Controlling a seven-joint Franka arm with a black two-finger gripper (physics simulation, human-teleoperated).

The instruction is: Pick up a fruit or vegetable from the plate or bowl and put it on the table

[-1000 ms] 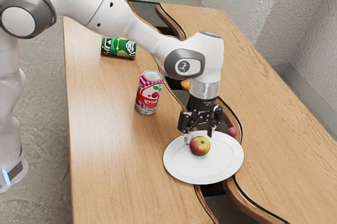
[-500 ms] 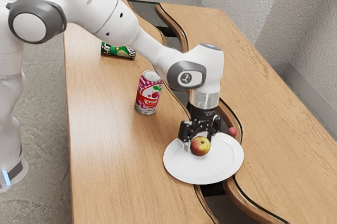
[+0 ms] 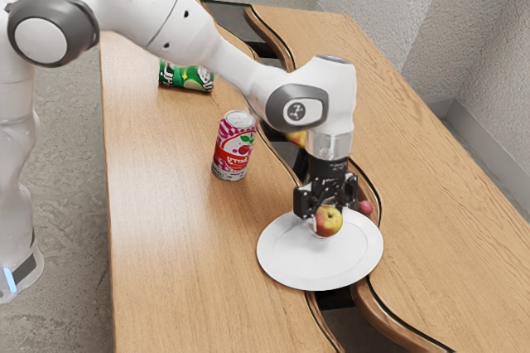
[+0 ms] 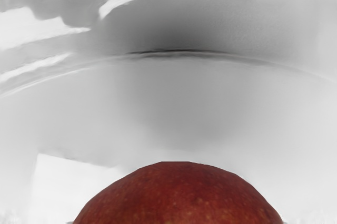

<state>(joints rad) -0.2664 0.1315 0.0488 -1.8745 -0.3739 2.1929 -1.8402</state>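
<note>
Pincer [image 3: 327,220] is gripping the apple [image 3: 329,222], its two sides pressing on the fruit. Apple is hanging over the white plate [image 3: 290,260], toward the edge nearer the small pink ball [image 3: 365,207]; whether its underside is clearing the plate, I am not able to tell.

Step, as judged: lifting is beginning, carrying and placing are remaining.

Risks being considered:
1. Slip. Round, probably smooth skin is offering little flat contact; a grip sitting off-centre would be letting the apple twist out.
2. Snag. If sideways travel is starting too low, apple or pincer would be catching the plate's raised edge and dragging it. Plate is straddling the dark channel [image 3: 356,330], so a push might be tipping it.
3. Bad landing. Channel is running through the desk [image 3: 166,220]; releasing over it would be losing the apple inside. Letting go high, even over flat wood, would be inviting bouncing and rolling, perhaps into the upright red can [image 3: 233,147].
</note>
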